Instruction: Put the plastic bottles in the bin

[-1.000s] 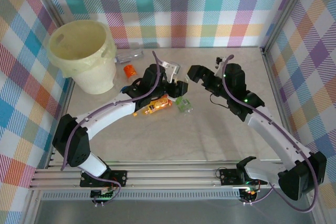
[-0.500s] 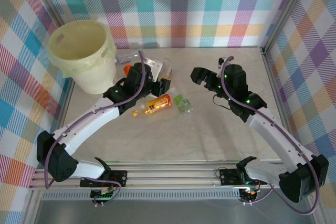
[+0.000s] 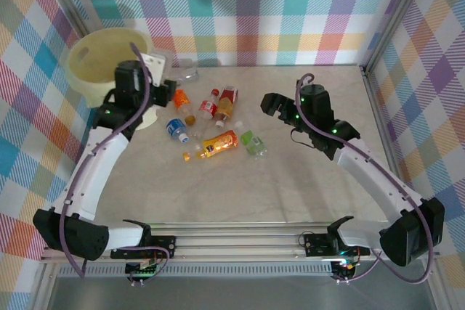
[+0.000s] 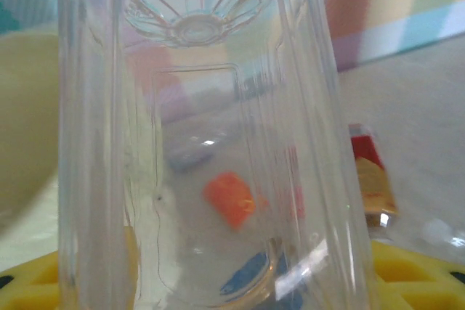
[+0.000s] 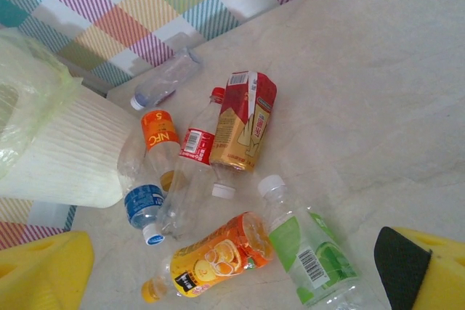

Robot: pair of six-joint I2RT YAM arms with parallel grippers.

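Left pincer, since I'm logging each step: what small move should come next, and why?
Probably carry the clear bottle a little more toward the middle of the bin, then release. In the top view the left pincer grips it at the bin's right-hand rim, not clearly above the opening, so letting go now might drop it outside.

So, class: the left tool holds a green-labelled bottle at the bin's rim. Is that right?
Not quite. The left tool holds a clear bottle at the bin's rim, as the left wrist view shows; the green-labelled bottle lies on the table.
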